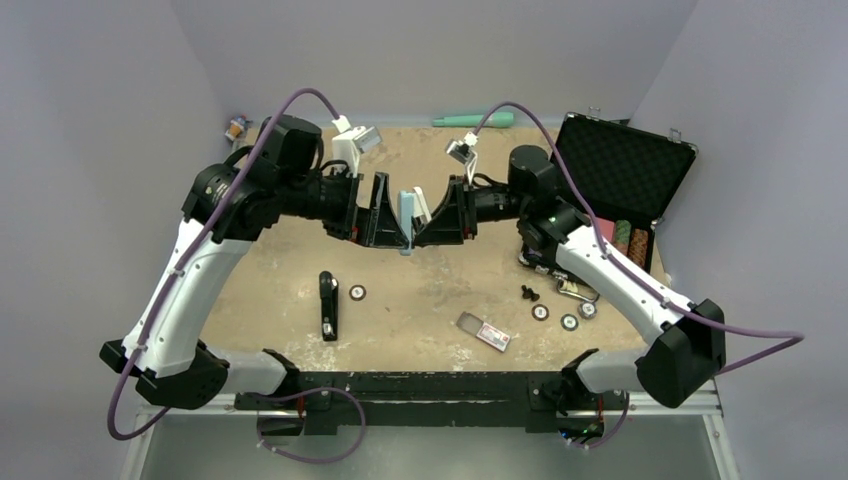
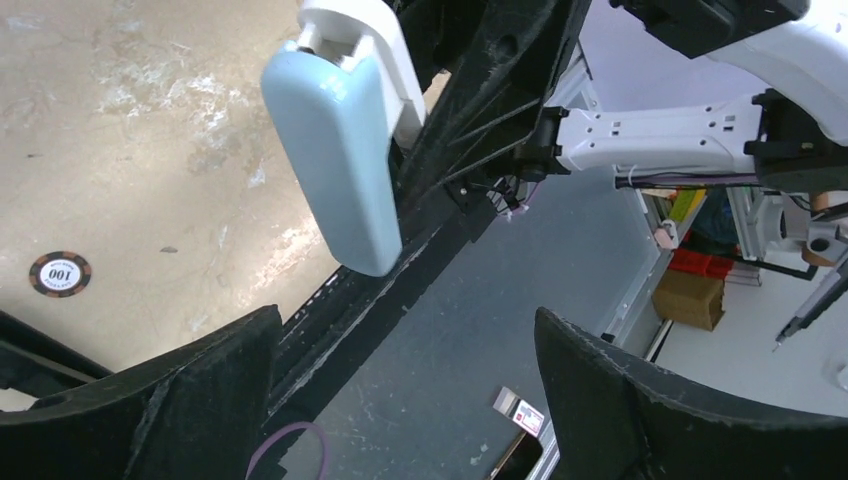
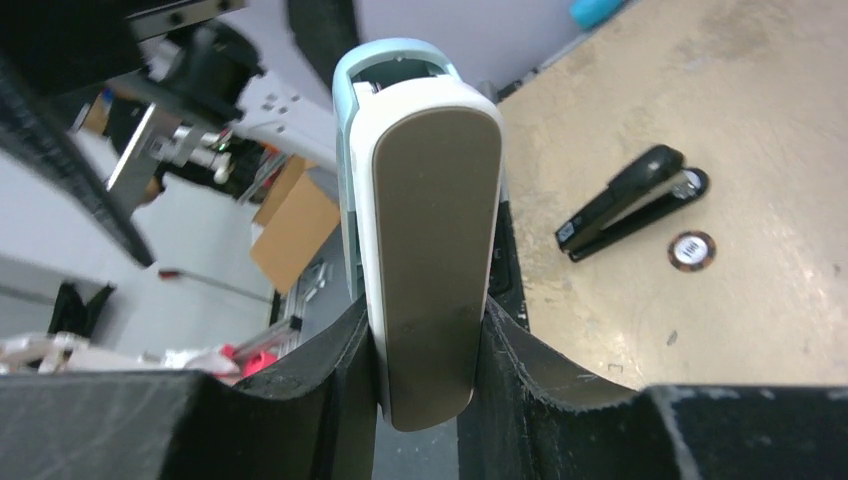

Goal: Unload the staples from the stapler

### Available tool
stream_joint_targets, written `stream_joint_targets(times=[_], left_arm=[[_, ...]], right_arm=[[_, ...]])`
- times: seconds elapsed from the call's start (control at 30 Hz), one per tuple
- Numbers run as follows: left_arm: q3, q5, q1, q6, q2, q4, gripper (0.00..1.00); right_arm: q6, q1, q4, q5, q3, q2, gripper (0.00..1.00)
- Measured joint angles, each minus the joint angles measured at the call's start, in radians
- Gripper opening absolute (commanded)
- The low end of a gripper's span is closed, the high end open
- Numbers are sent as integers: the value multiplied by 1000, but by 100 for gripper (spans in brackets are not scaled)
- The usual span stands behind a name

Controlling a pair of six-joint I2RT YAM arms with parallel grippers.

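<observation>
The slim black stapler lies closed on the table at the front left, apart from both grippers; it also shows in the right wrist view. My right gripper is shut on a pale blue and white stapler, held upright above the table's middle. In the left wrist view this pale blue stapler hangs beyond my fingers. My left gripper is open and empty, its jaws wide apart, right next to the held stapler on its left side.
Poker chips lie near the black stapler and at the front right. A small clear box with a red label lies at the front. An open black case stands at the back right. A teal marker lies at the back edge.
</observation>
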Motion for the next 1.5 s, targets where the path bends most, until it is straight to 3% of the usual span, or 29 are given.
stream_joint_targets(times=[0.1, 0.23, 0.47, 0.63, 0.67, 0.73, 0.8, 0.83, 1.13, 1.5], left_arm=[[-25, -34, 0, -10, -7, 3, 96], [-121, -67, 0, -54, -36, 48, 87], [-323, -69, 0, -165, -58, 199, 69], [-470, -46, 0, -253, -35, 340, 48], [-494, -34, 0, -269, -28, 369, 35], [-578, 10, 0, -349, 12, 471, 23], [-608, 26, 0, -395, 50, 526, 3], [-615, 28, -1, -415, 71, 546, 0], [-620, 49, -7, -570, 218, 702, 0], [-549, 68, 10, -570, 404, 711, 0]], right_arm=[[-49, 1, -140, 107, 5, 0, 0], [-106, 3, -438, 426, 102, 28, 0], [-122, 1, -656, 752, 136, 43, 0], [-124, 1, -745, 853, 139, 89, 0], [-124, 1, -758, 867, 143, 103, 0], [-127, 1, -785, 890, 154, 141, 0], [-127, 1, -793, 896, 165, 163, 0], [-127, 1, -794, 896, 169, 172, 0], [-129, 1, -817, 903, 231, 247, 0], [-137, 1, -841, 931, 273, 291, 0]])
